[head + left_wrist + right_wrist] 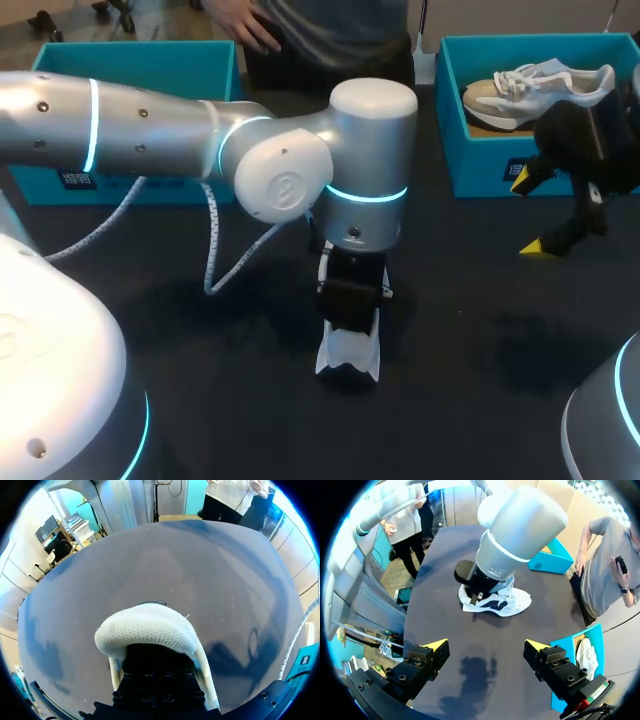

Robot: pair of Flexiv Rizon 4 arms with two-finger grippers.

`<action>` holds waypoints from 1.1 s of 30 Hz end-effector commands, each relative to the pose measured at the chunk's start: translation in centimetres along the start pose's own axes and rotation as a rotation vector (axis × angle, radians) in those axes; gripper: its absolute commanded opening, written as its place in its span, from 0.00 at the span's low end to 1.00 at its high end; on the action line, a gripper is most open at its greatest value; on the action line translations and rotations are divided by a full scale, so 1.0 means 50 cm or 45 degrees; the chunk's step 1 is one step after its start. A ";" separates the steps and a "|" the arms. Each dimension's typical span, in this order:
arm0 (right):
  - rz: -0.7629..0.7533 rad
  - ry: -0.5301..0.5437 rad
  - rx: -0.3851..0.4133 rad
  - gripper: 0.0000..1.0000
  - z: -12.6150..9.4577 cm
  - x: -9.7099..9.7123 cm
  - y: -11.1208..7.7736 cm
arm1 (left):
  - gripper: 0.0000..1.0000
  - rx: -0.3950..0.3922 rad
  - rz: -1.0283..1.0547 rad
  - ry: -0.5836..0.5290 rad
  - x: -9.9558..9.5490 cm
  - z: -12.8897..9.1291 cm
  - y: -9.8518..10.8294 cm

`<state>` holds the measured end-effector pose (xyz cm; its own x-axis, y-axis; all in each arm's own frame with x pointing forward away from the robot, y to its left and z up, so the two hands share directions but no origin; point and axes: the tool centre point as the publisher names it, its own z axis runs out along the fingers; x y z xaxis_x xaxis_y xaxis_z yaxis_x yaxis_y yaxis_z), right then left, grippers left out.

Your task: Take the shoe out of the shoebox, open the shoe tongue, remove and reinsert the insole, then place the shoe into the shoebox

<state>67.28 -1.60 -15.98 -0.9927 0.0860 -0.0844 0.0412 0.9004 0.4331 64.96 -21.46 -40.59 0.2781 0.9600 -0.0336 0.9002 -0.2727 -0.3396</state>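
A white shoe with dark side panels (348, 358) lies on the black table near the middle, also seen in the right wrist view as the shoe (506, 603). My left gripper (352, 296) points straight down into it. In the left wrist view a white mesh part of the shoe (145, 630) arches over the fingertips and hides them, so I cannot see whether anything is pinched. My right gripper (532, 213) hangs wide open above the table at the right, in front of the teal shoebox (480, 172), with nothing between its fingers. From its own view, the right gripper (486, 646) faces the shoe from a distance.
A second pale shoe (535, 88) lies in the teal shoebox at the back right. Another teal box (130, 62) stands at the back left. A white cable (210, 240) loops under my left arm.
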 end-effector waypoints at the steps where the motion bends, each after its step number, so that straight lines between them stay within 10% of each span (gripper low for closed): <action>1: 0.002 0.004 0.006 1.00 0.003 -0.004 0.003 | 0.00 -0.023 -0.007 -0.002 -0.007 0.022 0.010; 33: 0.002 0.004 0.006 1.00 0.003 -0.004 0.003 | 0.00 -0.507 -0.065 0.014 0.002 0.060 0.131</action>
<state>67.28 -1.61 -15.98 -0.9927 0.0861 -0.0844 0.0413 0.9004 0.4331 69.17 -22.51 -40.88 0.2323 0.9724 -0.0230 0.9720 -0.2312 0.0424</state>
